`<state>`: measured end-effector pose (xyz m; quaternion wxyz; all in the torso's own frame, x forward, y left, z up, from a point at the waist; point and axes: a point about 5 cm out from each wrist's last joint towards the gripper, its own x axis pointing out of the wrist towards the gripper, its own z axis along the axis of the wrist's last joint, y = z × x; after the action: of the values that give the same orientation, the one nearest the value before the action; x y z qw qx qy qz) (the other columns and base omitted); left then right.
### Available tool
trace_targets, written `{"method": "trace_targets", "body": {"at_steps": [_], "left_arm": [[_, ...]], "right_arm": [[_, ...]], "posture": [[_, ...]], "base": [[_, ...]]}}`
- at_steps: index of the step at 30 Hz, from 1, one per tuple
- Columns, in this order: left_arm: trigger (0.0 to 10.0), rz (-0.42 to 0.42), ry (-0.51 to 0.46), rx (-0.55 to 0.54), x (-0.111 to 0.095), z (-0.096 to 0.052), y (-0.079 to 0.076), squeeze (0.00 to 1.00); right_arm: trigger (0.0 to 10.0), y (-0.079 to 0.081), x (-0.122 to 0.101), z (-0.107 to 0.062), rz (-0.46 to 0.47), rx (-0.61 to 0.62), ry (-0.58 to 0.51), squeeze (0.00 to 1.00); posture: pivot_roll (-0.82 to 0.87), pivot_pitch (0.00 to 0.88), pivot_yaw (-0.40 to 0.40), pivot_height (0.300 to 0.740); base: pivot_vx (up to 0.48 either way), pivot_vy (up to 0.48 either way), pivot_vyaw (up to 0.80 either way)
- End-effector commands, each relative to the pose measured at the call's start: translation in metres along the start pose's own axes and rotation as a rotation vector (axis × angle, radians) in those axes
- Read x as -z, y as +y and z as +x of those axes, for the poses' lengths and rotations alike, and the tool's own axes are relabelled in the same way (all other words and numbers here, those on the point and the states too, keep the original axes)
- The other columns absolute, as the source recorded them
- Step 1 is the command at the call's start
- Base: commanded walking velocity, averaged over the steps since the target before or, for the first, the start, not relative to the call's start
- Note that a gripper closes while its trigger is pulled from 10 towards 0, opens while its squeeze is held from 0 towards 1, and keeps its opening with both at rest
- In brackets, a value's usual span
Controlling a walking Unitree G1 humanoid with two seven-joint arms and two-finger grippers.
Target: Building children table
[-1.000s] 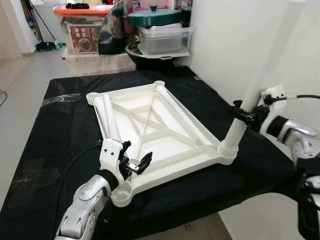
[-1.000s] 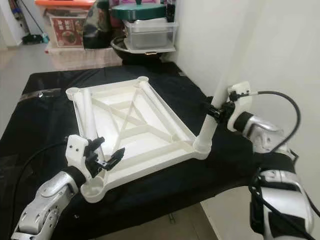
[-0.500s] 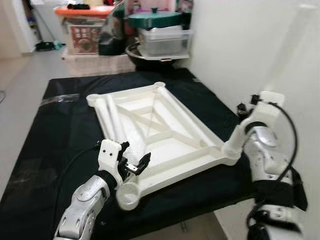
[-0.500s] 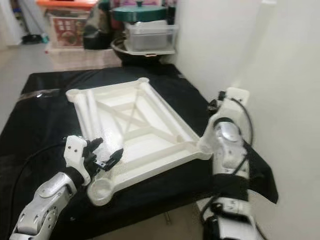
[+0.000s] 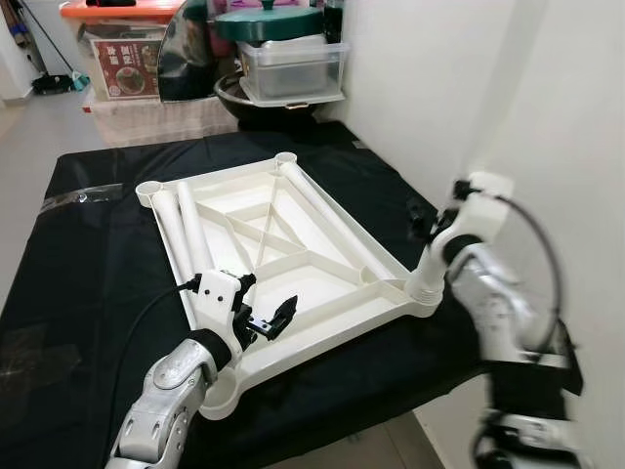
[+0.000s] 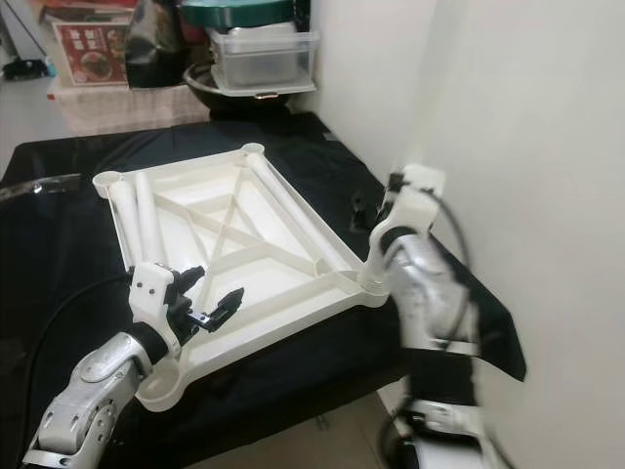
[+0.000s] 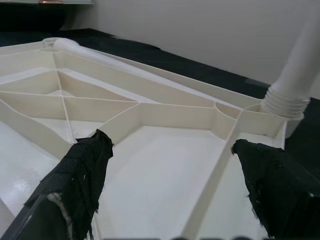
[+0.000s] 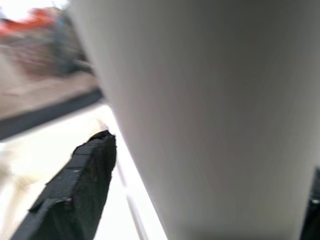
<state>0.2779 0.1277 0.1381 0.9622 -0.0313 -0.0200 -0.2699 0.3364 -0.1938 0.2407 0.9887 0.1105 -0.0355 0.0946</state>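
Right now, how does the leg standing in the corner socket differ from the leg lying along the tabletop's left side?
The standing leg is upright, seated in the near right corner socket; the lying leg rests flat inside the upturned tabletop.
The right tool is at the standing leg; the lying leg is untouched, with the left tool open nearby.
Both are white tubes.

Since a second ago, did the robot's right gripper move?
Yes. The right gripper turned at the upright white plastic leg, near the white tabletop's corner socket.
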Motion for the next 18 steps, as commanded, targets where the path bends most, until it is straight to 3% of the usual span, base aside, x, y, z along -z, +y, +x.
{"method": "trace_targets", "body": {"at_steps": [1, 2, 4, 6, 7, 10, 18], "left_arm": [[10.0, -0.01, 0.016, 0.007, 0.004, 0.0, 0.0, 0.0], [10.0, -0.01, 0.017, 0.011, 0.004, 0.001, -0.001, 0.0], [10.0, -0.01, 0.017, 0.011, 0.004, 0.001, -0.001, 0.0], [10.0, -0.01, 0.017, 0.013, 0.004, 0.001, -0.001, 0.0], [10.0, -0.01, 0.017, 0.013, 0.004, 0.001, -0.001, 0.0], [10.0, -0.012, 0.015, 0.012, 0.004, 0.001, -0.002, 0.0], [10.0, -0.014, 0.015, 0.015, 0.005, 0.001, -0.002, 0.0]], "right_arm": [[10.0, 0.016, -0.003, -0.009, 0.02, -0.285, -0.023, 0.0], [10.0, 0.018, 0.003, -0.019, -0.002, -0.407, 0.007, 0.0], [10.0, 0.018, 0.003, -0.019, -0.002, -0.407, 0.007, 0.0], [10.0, 0.024, 0.015, -0.034, -0.015, -0.563, 0.072, 0.0], [10.0, 0.024, 0.015, -0.034, -0.015, -0.563, 0.072, 0.0], [10.0, 0.038, 0.034, -0.047, -0.026, -0.74, 0.151, 0.0], [10.0, 0.047, 0.051, -0.039, -0.045, -0.759, 0.19, 0.0]], "posture": [[-0.02, 0.0, -0.042, 0.74], [-0.02, 0.0, -0.045, 0.74], [-0.02, 0.0, -0.045, 0.74], [-0.01, 0.0, -0.05, 0.74], [-0.01, 0.0, -0.05, 0.74], [-0.01, 0.0, -0.053, 0.74], [0.0, 0.0, -0.058, 0.74]], "base": [[0.0, 0.0, 0.0], [0.0, 0.0, 0.0], [0.0, 0.0, 0.0], [0.0, 0.0, 0.0], [0.0, 0.0, 0.0], [0.0, 0.0, 0.0], [0.0, 0.0, 0.0]]}}
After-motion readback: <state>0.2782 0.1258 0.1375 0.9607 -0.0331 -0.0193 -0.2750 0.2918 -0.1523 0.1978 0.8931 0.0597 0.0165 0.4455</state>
